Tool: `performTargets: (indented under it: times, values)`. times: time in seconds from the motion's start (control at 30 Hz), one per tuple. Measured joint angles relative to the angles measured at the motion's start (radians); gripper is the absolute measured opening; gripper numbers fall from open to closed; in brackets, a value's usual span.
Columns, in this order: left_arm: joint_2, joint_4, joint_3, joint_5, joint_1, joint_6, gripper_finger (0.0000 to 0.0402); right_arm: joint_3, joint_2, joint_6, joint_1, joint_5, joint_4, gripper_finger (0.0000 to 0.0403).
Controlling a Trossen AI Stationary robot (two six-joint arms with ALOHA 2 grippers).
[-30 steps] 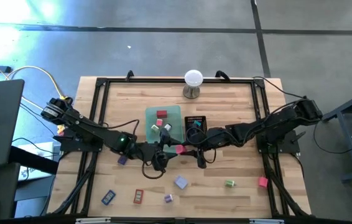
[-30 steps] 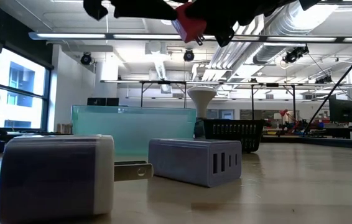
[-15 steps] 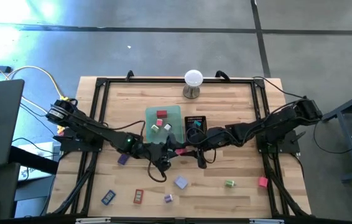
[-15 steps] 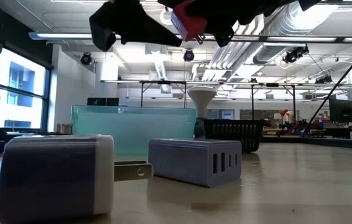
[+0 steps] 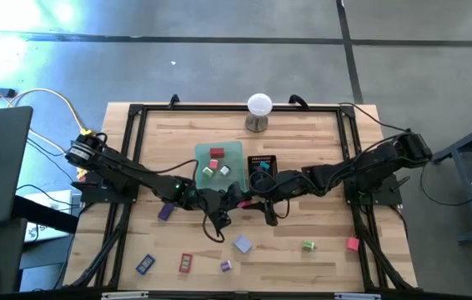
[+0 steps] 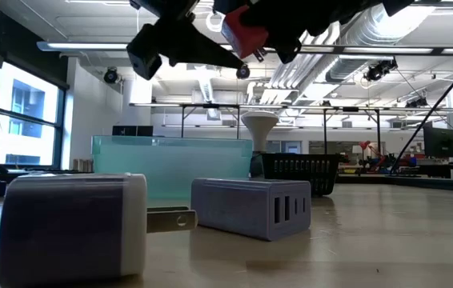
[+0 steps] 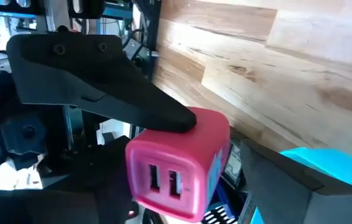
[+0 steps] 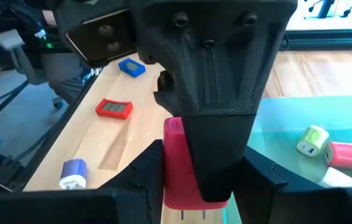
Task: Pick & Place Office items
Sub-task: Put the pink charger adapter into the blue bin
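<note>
A pink-red charger block [image 5: 240, 201] hangs in the air over the table's middle, just near of the green tray. My right gripper [image 5: 249, 200] reaches in from the right and is shut on it. My left gripper [image 5: 228, 201] comes from the left and is open. Its fingers stand on either side of the charger [image 7: 179, 165], with a narrow gap showing on one side. The low view shows the charger [image 6: 246, 30] high up between both dark grippers. Other office items lie scattered on the near half of the table. My right gripper pinches the charger between its two fingers on opposite side faces [image 8: 170, 163], coming level from the table's right. One finger [image 7: 132, 102] lies along a broad face. The charger is lifted clear, its metal prongs [image 8: 201, 214] sticking out free. My left gripper: whether a finger [image 8: 216, 124] touches the charger, I cannot tell.
The translucent green tray [image 5: 200, 155] holds four small items, and the black mesh tray [image 5: 263, 160] stands beside it. The white ball on its stand [image 5: 258, 107] is at the far edge. Loose items: purple [image 5: 165, 213], blue [image 5: 145, 264], red [image 5: 186, 262], lavender [image 5: 243, 244], green [image 5: 308, 245], pink [image 5: 352, 243].
My left gripper has moved toward the table's right, up to the charger held by my right gripper, and now stands around it. The charger has stayed where it was.
</note>
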Motion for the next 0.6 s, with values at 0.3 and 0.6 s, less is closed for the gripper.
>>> performTargets:
  times: [0.3, 0.6]
  values:
    - [0.01, 0.017, 0.001, -0.007, 0.0, 0.022, 0.0157, 0.002, 0.0, 0.004, -0.001, -0.001, -0.015, 0.0144]
    - [0.012, -0.017, -0.002, -0.045, -0.037, -0.034, 0.0148, 0.001, -0.003, -0.002, 0.003, 0.085, -0.024, 0.0212]
